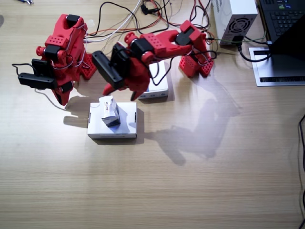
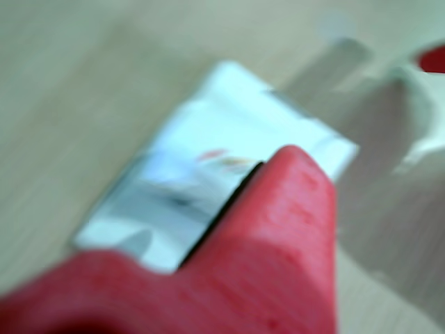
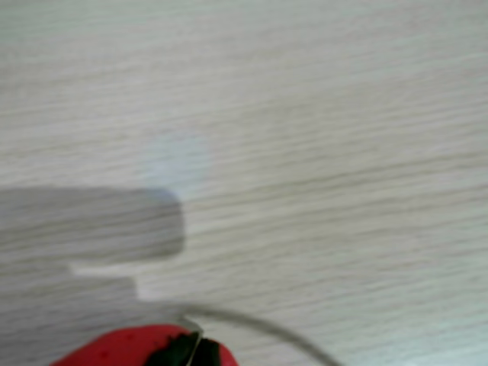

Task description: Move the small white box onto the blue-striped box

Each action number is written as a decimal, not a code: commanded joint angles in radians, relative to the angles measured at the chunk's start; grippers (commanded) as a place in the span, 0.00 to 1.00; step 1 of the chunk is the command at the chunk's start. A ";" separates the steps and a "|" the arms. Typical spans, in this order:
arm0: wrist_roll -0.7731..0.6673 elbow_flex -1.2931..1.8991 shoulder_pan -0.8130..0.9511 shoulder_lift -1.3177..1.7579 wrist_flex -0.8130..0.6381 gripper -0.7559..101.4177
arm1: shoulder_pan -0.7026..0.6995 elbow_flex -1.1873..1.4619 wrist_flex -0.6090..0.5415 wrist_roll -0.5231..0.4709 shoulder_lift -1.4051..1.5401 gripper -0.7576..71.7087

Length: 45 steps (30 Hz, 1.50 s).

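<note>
Wooden table (image 1: 200, 191): small white box (image 1: 109, 110), centre-left, looks light, crushable; grip its sides. Left gripper (image 1: 125, 88) released; right gripper (image 1: 63, 98) unclear.

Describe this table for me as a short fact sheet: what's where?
small white box: sitting on the plain white flat box
blue-striped box: farther back, partly hidden under the left arm
left gripper: hovering close to the small white box, not holding it
right gripper: off to one side, holding nothing
move: not yet done

Laptop (image 1: 286, 21), grey unit (image 1: 234, 19), tangled cables (image 1: 143, 14).
</note>
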 commanded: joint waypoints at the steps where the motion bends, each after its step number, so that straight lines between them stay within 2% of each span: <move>1: 0.020 -0.150 0.049 -0.084 0.037 0.45 | -0.009 -0.006 -0.011 -0.003 0.025 0.01; 13: 0.064 -0.437 0.025 -0.396 0.035 0.46 | -0.006 -0.006 -0.005 -0.011 0.023 0.01; 21: 0.118 -0.456 -0.005 -0.531 0.031 0.46 | -0.005 -0.006 -0.006 -0.011 0.023 0.01; 23: 0.129 -0.456 -0.020 -0.541 0.031 0.42 | -0.005 -0.006 -0.006 -0.011 0.023 0.01; 27: 0.149 -0.469 -0.035 -0.548 0.031 0.22 | -0.005 -0.006 -0.005 -0.011 0.023 0.01; 29: 0.152 -0.471 -0.029 -0.548 0.034 0.16 | -0.005 -0.008 -0.005 -0.009 0.023 0.01; 36: 0.143 -0.376 -0.029 -0.451 0.037 0.14 | -0.009 -0.008 -0.003 -0.012 0.023 0.01; 45: 0.101 0.066 0.043 0.043 0.038 0.14 | -0.023 -0.008 -0.008 0.000 0.023 0.01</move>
